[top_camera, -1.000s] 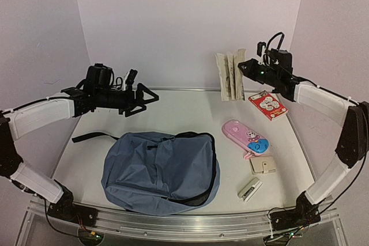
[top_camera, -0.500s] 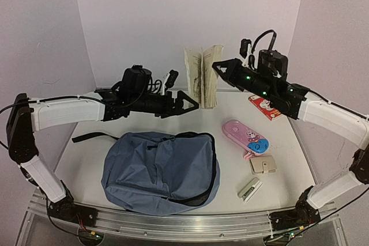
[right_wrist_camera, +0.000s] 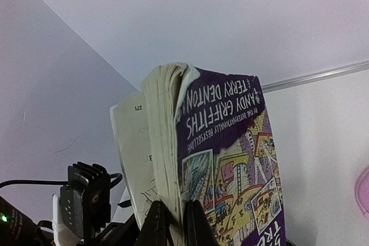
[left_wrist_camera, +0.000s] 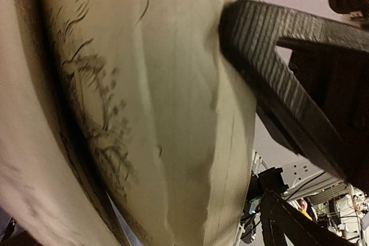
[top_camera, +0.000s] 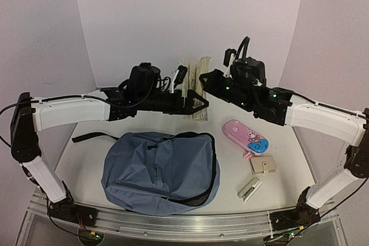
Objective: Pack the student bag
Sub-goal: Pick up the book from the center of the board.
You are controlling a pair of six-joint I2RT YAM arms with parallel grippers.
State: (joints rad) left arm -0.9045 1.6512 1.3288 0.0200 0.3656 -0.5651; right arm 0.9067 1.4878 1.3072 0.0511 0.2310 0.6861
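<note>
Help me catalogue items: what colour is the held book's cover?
The book has a purple cover with yellow cartoon artwork; right wrist view shows it best.

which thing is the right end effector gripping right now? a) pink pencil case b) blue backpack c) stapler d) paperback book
d: in the right wrist view the right end effector is pinched on the edge of the purple-covered paperback book, which it holds up off the table.

Book (top_camera: 190, 79) aloft behind student bag (top_camera: 161, 171); pencil case (top_camera: 247, 136) right of it.
</note>
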